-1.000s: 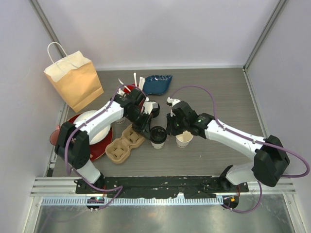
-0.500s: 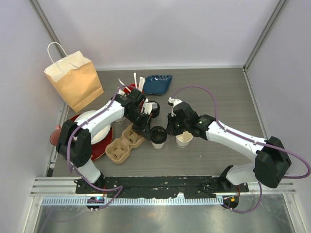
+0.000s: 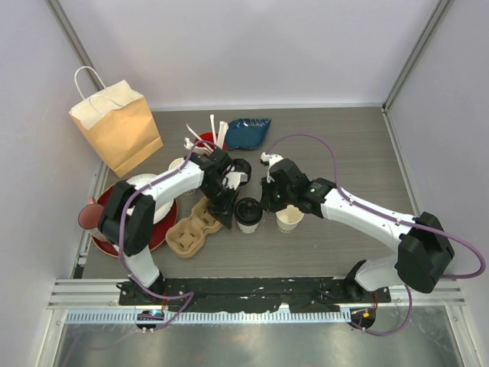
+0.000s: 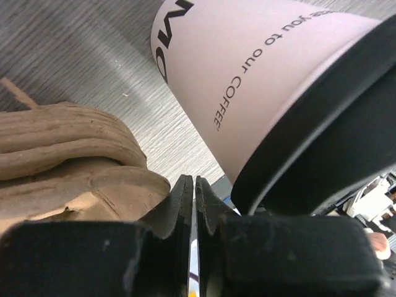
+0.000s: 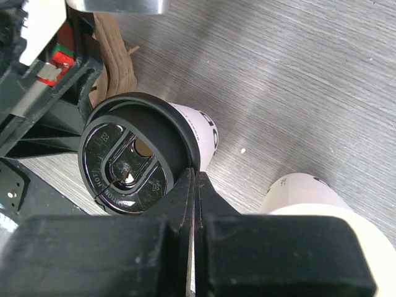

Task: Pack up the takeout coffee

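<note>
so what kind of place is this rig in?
Probably a lab test cell dressed as a coffee takeout counter: bare white walls around a table, with a paper bag, a cup carrier and a lidded cup on it.

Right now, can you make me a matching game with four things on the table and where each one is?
Things:
1. paper bag
2. lidded cup
3. cup carrier
4. unlidded cup

Places:
A. beside the lidded cup, on the right arm's side
B. back left corner
C. in the middle, under a black lid
D. next to the red plate

Pairs: 1-B, 2-C, 3-D, 4-A
</note>
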You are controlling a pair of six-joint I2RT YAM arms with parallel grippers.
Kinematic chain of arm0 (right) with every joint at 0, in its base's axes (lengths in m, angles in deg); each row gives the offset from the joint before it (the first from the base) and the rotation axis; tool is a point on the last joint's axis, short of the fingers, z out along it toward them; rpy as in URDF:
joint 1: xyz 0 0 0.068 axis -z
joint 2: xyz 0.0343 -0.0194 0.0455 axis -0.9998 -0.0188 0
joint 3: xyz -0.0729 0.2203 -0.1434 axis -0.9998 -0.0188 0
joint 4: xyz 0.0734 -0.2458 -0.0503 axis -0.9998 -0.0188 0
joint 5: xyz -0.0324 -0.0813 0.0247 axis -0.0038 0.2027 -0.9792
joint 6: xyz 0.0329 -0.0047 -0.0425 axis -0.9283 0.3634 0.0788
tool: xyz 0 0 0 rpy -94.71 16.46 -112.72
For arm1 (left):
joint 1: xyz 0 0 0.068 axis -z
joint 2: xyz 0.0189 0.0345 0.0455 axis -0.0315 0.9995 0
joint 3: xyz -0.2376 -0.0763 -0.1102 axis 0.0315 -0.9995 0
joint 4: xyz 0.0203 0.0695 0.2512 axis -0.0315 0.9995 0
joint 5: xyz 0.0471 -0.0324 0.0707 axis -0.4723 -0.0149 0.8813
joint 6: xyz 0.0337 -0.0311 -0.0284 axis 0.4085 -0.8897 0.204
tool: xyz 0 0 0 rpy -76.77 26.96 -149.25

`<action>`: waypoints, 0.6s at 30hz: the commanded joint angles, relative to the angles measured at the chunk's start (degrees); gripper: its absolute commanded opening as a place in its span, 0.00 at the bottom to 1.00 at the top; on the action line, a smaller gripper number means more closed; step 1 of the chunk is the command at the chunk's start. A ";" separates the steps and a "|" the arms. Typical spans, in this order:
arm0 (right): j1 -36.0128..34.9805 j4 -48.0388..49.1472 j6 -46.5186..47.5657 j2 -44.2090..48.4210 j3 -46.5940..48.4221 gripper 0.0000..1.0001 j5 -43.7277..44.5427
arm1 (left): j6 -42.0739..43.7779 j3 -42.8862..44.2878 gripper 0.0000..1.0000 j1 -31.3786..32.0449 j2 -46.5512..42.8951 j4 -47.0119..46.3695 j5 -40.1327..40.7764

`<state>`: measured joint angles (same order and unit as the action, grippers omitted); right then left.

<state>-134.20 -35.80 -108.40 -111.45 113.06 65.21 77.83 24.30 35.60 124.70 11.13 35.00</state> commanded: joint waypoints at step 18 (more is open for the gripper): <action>-0.87 -15.03 13.13 -3.20 12.25 0.08 0.68 | 6.61 5.17 0.19 1.35 -13.72 -0.80 6.40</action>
<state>-134.64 -49.13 -98.44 -114.82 121.41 65.51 82.93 27.63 36.72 112.66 10.46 38.28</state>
